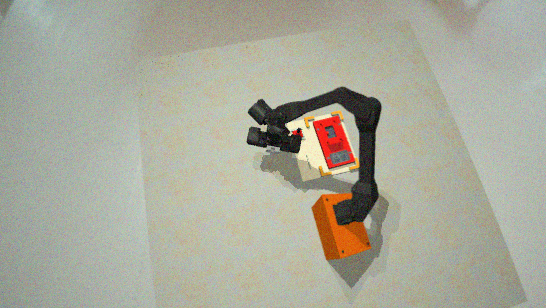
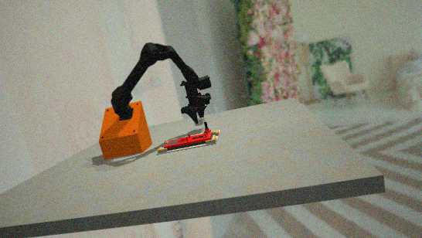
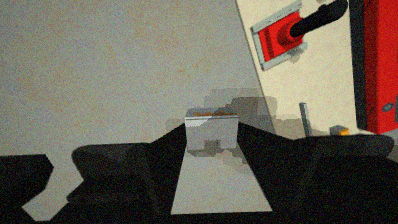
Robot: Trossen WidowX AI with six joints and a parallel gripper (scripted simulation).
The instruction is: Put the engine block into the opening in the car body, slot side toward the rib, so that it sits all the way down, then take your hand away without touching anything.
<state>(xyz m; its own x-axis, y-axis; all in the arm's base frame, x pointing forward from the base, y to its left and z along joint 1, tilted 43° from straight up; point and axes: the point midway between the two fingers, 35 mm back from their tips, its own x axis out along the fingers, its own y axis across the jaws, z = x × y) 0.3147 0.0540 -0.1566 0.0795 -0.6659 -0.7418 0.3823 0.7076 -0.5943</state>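
My gripper (image 1: pixel 273 145) (image 2: pixel 199 120) (image 3: pixel 210 126) is shut on the engine block (image 2: pixel 199 122) (image 3: pixel 212 127), a small silver-grey block with a dark notch low on its near face in the wrist view. The fingers hold it a little above the table, beside the cream base board. The red car body (image 1: pixel 336 143) (image 2: pixel 182 144) (image 3: pixel 383 65) lies on the board's other side, with a grey rectangular opening (image 1: pixel 330 131) near one end. The rib cannot be made out.
The cream board (image 1: pixel 311 150) (image 3: pixel 325 75) has yellow corner brackets around the car body. A small red piece with an upright black lever (image 1: pixel 297 133) (image 2: pixel 206 127) (image 3: pixel 320 19) stands between gripper and body. A thin grey upright piece (image 3: pixel 304 119) is nearby. The orange arm base (image 1: pixel 345 240) (image 2: pixel 121 144) stands beyond.
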